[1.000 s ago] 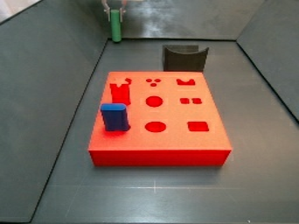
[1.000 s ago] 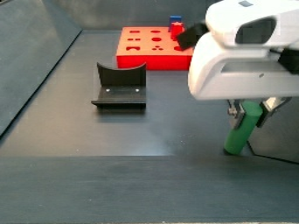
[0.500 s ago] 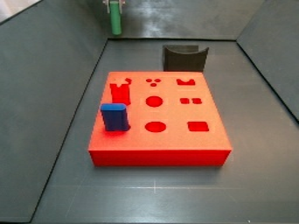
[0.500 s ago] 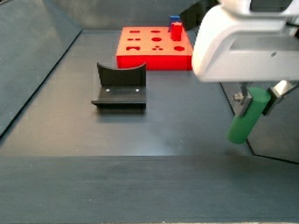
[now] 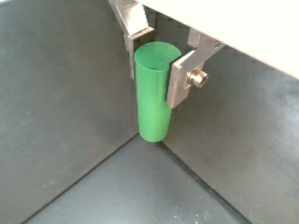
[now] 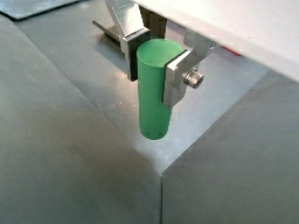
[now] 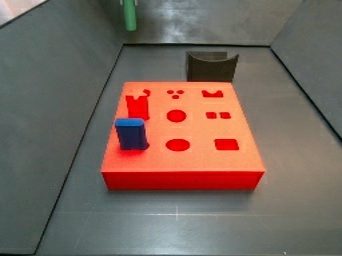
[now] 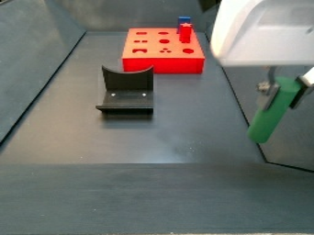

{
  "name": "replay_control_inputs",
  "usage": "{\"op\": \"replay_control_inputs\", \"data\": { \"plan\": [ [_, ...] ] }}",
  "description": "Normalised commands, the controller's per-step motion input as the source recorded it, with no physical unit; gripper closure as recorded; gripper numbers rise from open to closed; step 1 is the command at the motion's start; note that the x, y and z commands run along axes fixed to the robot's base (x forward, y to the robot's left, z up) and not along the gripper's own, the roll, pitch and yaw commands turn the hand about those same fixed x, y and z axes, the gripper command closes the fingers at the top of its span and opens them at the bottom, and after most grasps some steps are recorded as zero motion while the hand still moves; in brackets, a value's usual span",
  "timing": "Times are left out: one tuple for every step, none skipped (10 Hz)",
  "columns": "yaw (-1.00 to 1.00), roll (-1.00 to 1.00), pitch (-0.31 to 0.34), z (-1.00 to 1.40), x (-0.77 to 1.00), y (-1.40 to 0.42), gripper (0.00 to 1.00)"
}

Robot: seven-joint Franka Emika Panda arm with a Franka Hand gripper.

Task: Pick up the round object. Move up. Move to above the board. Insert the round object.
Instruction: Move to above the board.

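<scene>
Green peg held off the floor — stiff, light, probably smooth.
Board (image 8: 163, 49) sits upper centre in a side view; at right, the gripper (image 8: 285, 92) clamps the round object (image 8: 274, 112) near its top — a sensible hold.

Blue block (image 7: 130, 133), fixture (image 8: 125, 90)

One gripper (image 5: 158, 54), one round object (image 5: 153, 94), one board (image 7: 182, 137), one blue block (image 7: 131, 133), one fixture (image 8: 125, 90)
</scene>
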Motion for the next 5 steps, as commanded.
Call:
{"op": "replay_control_inputs", "data": {
  "plan": [
    [0.00, 0.12, -0.016, 1.00, -0.20, 0.02, 1.00],
    [0.01, 0.12, 0.029, 1.00, -0.19, 0.01, 1.00],
    [0.02, 0.12, 0.058, 1.00, -0.17, 0.01, 1.00],
    [0.02, 0.11, 0.073, 1.00, -0.16, 0.01, 1.00],
    [0.02, 0.11, 0.066, 1.00, -0.15, 0.00, 1.00]
  ]
}}
